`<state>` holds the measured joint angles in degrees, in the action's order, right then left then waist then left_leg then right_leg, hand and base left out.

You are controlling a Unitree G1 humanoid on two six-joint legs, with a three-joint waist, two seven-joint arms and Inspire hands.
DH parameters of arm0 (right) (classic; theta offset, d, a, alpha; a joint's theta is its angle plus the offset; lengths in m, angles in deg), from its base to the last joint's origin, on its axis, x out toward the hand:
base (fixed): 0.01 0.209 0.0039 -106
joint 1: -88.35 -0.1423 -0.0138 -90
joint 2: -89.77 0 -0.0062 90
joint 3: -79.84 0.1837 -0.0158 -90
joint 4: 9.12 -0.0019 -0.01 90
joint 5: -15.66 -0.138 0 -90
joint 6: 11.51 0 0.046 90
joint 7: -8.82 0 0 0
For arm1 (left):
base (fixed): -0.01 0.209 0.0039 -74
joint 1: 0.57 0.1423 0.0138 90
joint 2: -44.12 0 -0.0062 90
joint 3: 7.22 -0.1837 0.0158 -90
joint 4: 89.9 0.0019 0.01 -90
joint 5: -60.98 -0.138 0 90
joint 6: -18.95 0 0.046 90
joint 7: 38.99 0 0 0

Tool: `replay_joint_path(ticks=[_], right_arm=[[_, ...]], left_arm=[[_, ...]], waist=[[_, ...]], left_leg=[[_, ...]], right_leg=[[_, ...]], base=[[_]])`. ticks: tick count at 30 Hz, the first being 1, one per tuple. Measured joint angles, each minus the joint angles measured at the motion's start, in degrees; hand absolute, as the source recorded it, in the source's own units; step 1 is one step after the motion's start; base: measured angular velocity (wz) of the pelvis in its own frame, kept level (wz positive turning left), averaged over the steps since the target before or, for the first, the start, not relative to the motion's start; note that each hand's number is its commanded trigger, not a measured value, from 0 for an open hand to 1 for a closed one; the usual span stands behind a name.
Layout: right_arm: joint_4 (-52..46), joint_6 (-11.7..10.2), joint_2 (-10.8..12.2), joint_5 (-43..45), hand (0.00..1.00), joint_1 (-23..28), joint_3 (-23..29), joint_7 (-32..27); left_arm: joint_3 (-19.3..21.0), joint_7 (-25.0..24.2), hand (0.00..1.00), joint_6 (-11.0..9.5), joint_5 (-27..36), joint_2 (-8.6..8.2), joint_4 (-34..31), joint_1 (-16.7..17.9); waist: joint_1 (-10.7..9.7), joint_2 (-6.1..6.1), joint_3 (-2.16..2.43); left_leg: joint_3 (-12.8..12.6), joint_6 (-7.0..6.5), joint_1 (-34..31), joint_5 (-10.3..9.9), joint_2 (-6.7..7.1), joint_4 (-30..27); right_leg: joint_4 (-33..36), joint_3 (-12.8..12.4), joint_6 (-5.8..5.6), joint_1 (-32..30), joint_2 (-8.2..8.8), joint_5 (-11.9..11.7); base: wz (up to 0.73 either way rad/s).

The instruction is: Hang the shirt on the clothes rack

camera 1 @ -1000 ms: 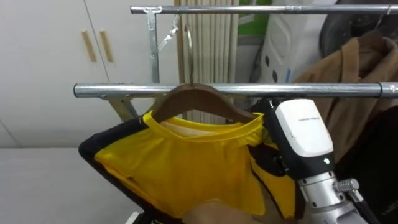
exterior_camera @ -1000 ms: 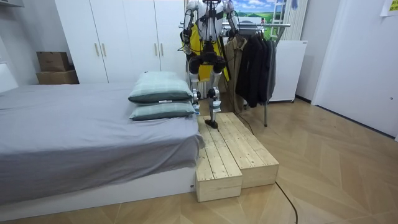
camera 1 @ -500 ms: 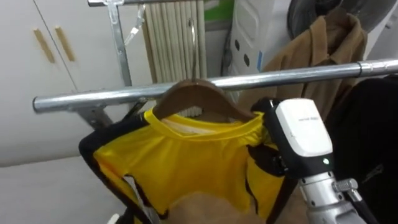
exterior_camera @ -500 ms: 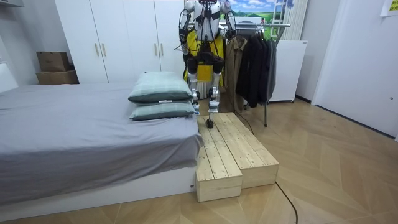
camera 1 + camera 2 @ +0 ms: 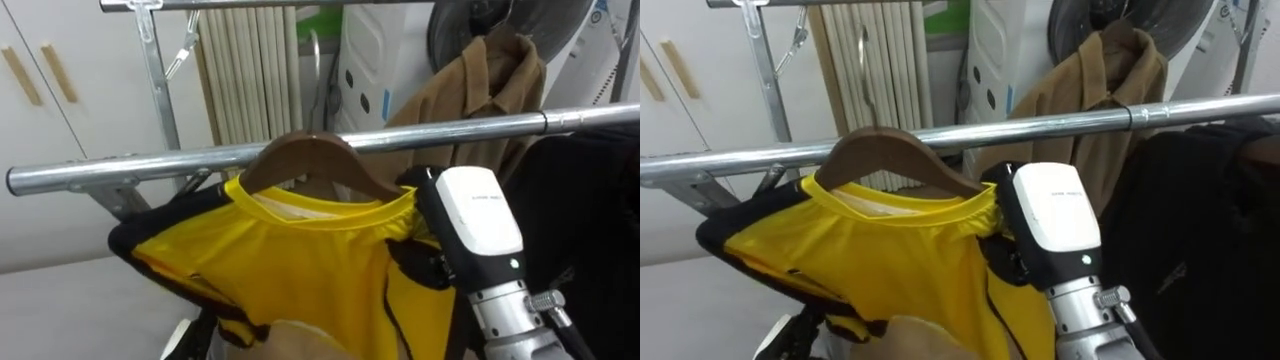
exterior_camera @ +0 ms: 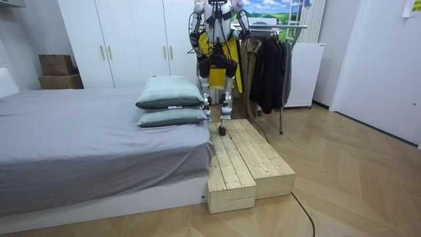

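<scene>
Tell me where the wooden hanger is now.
The wooden hanger is at the centre of the left eye view, inside the yellow shirt, against the metal rail, left of the brown coat; the right hand is at its right end.

Past its white back, my right hand point(image 5: 478, 215) shows its black fingers in front of the yellow shirt point(image 5: 300, 260), closed at the right side of the collar. The shirt's collar covers both ends of the wooden hanger point(image 5: 300, 158), and the bottom edge cuts off its lower part along with a blurred tan shape point(image 5: 290, 342) I cannot name. The dark clothes point(image 5: 590, 220) run off the right edge.
</scene>
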<state>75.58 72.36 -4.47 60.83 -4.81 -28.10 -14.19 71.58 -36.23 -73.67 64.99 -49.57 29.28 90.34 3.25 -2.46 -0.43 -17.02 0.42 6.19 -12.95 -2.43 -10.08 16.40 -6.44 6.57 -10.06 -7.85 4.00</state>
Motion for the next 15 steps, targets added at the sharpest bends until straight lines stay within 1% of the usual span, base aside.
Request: replay_joint_path(ticks=[8,9,14,15], right_arm=[[0.00,0.03,-0.30,-0.49,1.00,-0.01,-0.87,0.60],[0.00,0.03,-0.38,-0.84,1.00,-0.01,-0.91,0.91],[0.07,0.40,-1.29,-4.24,1.00,0.07,-0.93,2.45],[0.07,0.47,-1.64,-5.01,1.00,0.09,-0.93,2.74]], left_arm=[[-0.21,-0.03,0.00,0.02,0.25,0.23,-1.71,0.23],[-0.20,-0.05,0.00,0.05,0.24,0.33,-2.36,0.47],[-0.10,-0.12,0.00,0.14,0.20,0.60,-2.73,1.11],[-0.10,-0.14,0.00,0.16,0.19,0.72,-2.73,1.25]], waist=[[0.39,0.03,0.02],[0.39,0.07,0.05],[0.78,0.25,0.09],[1.11,0.28,0.08]], left_leg=[[1.08,0.02,0.53,0.01,-0.23,0.23],[1.67,0.02,0.53,0.01,-0.30,0.30],[2.85,0.23,0.57,0.13,-0.53,0.40],[2.95,0.29,0.56,0.17,-0.57,0.44]], right_leg=[[-1.06,0.72,0.18,1.15,-0.01,-0.22],[-1.59,1.06,0.27,1.49,0.00,-0.46],[-2.53,2.91,0.51,2.18,0.36,-0.75],[-2.53,3.22,0.54,2.17,0.40,-0.76]], base=[[0.05],[0.10],[0.12],[0.09]])
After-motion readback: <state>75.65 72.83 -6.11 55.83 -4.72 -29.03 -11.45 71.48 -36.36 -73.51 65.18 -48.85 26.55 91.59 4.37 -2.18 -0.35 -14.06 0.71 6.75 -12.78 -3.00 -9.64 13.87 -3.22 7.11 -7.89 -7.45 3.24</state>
